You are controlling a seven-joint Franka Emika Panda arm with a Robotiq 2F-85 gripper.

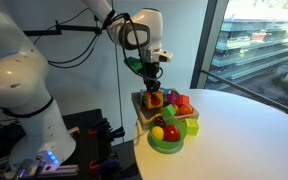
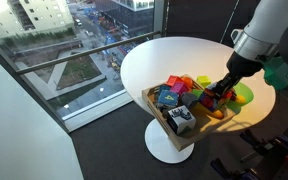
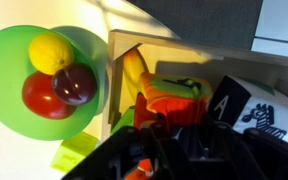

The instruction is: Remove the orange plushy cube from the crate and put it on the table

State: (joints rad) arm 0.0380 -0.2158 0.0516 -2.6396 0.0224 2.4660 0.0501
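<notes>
gripper (image 1: 153,85): low over crate (image 2: 162,120); cannot tell if jaws are apart or closed on orange plushy cube, blurred in wrist view
orange plushy cube (image 3: 172,102): inside crate, between gripper jaws
green bowl (image 3: 14,110): just beside crate, fruit inside
table (image 1: 244,115): under crate

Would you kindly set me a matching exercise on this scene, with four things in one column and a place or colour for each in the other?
Things:
1 yellow fruit
2 crate
3 table
4 tool

Descriptions:
A round white top
B lies in the green bowl
C hangs low over the crate
D light wood, beside the green bowl

Pairs: 1-B, 2-D, 3-A, 4-C.
</notes>
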